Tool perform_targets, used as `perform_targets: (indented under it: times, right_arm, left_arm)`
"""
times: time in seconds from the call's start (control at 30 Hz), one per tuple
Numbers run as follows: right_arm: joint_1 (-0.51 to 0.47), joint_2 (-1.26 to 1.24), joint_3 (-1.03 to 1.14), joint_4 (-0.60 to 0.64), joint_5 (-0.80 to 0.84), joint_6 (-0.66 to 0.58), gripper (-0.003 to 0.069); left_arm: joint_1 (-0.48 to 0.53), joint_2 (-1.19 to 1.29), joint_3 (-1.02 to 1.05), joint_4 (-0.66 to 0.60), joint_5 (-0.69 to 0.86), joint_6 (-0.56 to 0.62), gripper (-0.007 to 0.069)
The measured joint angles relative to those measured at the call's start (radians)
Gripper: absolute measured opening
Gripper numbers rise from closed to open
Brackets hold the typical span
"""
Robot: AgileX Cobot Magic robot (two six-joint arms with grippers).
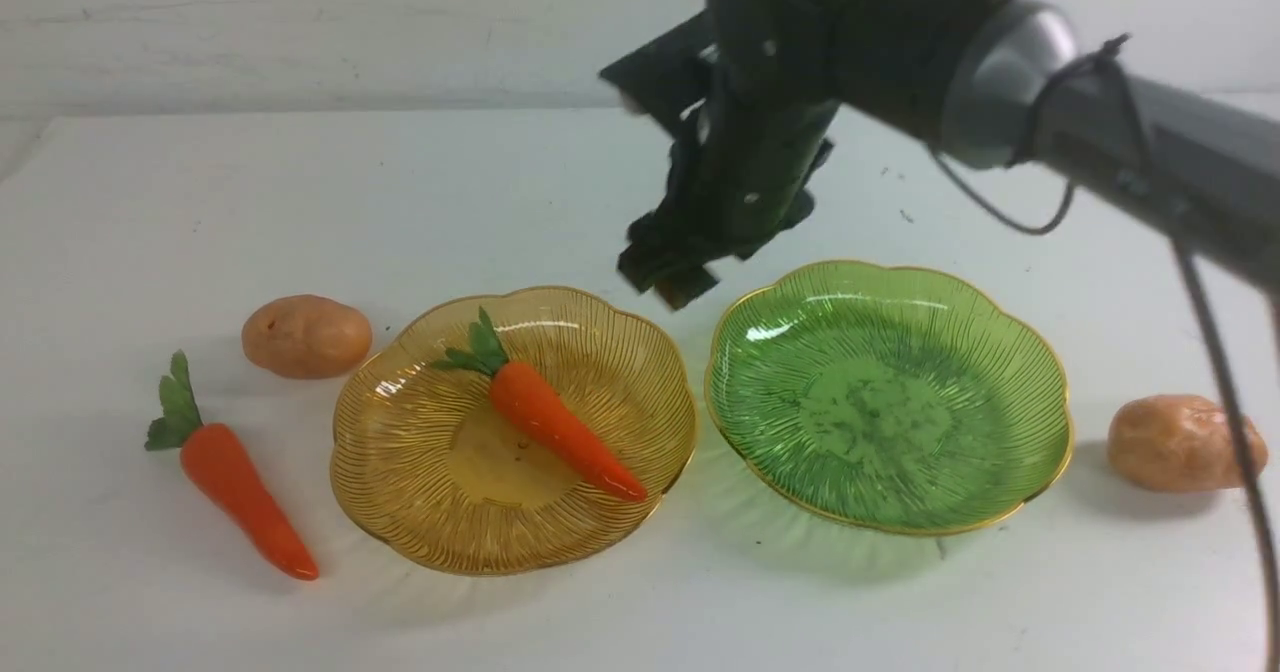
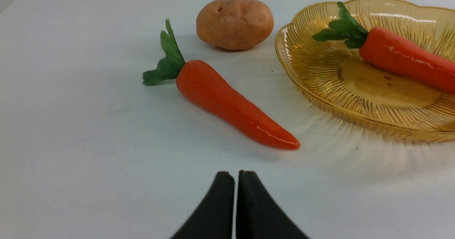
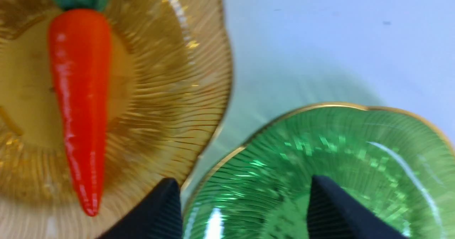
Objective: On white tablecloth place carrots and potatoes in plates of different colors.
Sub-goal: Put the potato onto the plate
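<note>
On the white tablecloth (image 1: 640, 612) stand an amber plate (image 1: 420, 512) and a green plate (image 1: 890, 412), side by side. One carrot (image 1: 560, 430) lies in the amber plate; the green plate holds nothing. A second carrot (image 1: 235, 482) and a potato (image 1: 306, 336) lie on the cloth left of the amber plate. Another potato (image 1: 1180, 443) rests right of the green plate. My right gripper (image 1: 668, 277) hangs above the gap between the plates' far rims, open and empty (image 3: 243, 180). My left gripper (image 2: 236, 173) is shut on nothing, held above the table well short of the loose carrot (image 2: 231, 104).
The right arm (image 1: 1000, 72) reaches in from the upper right, with a cable (image 1: 1230, 422) hanging past the right potato. A pale wall (image 1: 300, 22) closes off the table's far edge.
</note>
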Motion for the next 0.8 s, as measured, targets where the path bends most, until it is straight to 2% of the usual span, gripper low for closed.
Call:
perform_targets:
  times: [0.03,0.07,0.1,0.17,0.23,0.27,0.37,0.43,0.53,0.67,0.7,0.73,0.8]
  right_arm:
    - [-0.003,0.0,0.0,0.0,0.0,0.004,0.0502]
    - [-0.049,-0.069,0.032,-0.052,0.0,0.023,0.0353]
    - [-0.073,-0.106,0.069,-0.057,0.0,0.026,0.0242]
    - [-0.117,-0.176,0.135,-0.059,0.0,0.029,0.0118]
    - [-0.174,-0.254,0.217,-0.061,0.0,0.033,0.0048]
    - [-0.19,-0.264,0.228,-0.061,0.0,0.037,0.0036]
    - [-0.366,-0.437,0.447,-0.069,0.0,0.105,-0.0008]
    - [-0.507,-0.509,0.585,-0.071,0.002,0.183,-0.0012]
    - [-0.64,-0.522,0.713,-0.062,0.008,0.203,0.0014]
    - [-0.681,-0.478,0.763,-0.01,-0.01,0.229,0.0123]
    - [-0.681,-0.458,0.763,0.005,-0.049,0.255,0.0188]
    - [-0.68,-0.439,0.763,0.017,-0.12,0.317,0.0286]
    - [-0.68,-0.42,0.763,0.018,-0.205,0.442,0.0426]
  left_arm:
    - [0.0,0.0,0.0,0.0,0.0,0.0,-0.0003]
    - [0.0,0.0,0.0,0.005,0.0,0.0,-0.0003]
    - [0.0,0.0,0.0,0.005,0.0,0.0,-0.0003]
    - [0.0,0.0,0.0,0.005,0.0,0.0,-0.0003]
    - [0.0,0.0,0.0,0.0,0.0,0.0,-0.0003]
    - [0.0,0.0,0.0,0.005,0.0,0.0,-0.0003]
    - [0.0,0.0,0.0,0.005,0.0,0.0,-0.0003]
    - [0.0,0.0,0.0,0.0,0.0,0.0,-0.0003]
    - [0.0,0.0,0.0,0.0,0.0,0.0,-0.0003]
    - [0.0,0.0,0.0,0.0,0.0,0.0,-0.0003]
    - [0.0,0.0,0.0,0.005,0.0,0.0,-0.0003]
    - [0.0,0.0,0.0,0.005,0.0,0.0,-0.0003]
    - [0.0,0.0,0.0,0.0,0.0,0.0,-0.0003]
